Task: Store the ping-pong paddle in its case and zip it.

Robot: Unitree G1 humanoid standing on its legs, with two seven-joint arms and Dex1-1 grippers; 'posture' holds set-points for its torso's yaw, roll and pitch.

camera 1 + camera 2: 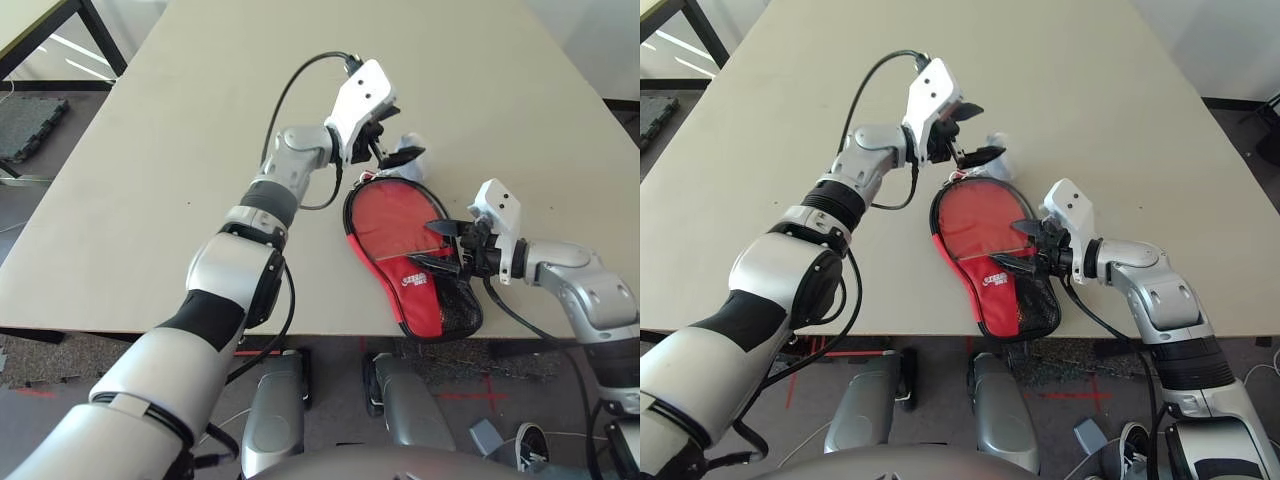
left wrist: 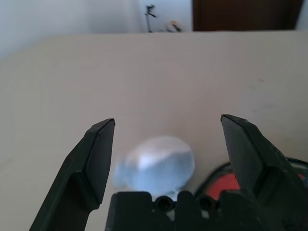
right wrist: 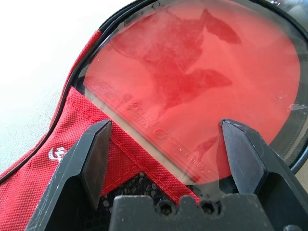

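The red case (image 1: 418, 292) lies near the table's front edge, its narrow end toward me. Its round part is clear plastic, and the ping-pong paddle's (image 1: 395, 222) red face shows inside the black rim. The handle is hidden under the red fabric and black mesh pocket (image 1: 460, 305). My left gripper (image 1: 395, 140) hangs open just beyond the case's far end, over a white plush pendant (image 2: 156, 163), holding nothing. My right gripper (image 1: 437, 245) is open at the case's right side, its fingers spread above the paddle face (image 3: 202, 72) and the fabric (image 3: 72, 144), gripping nothing.
The beige table (image 1: 180, 150) stretches wide to the left and far side. The case's narrow end reaches the table's front edge (image 1: 330, 335). A black cable (image 1: 300, 85) loops from my left wrist. Another table's dark frame (image 1: 95, 35) stands far left.
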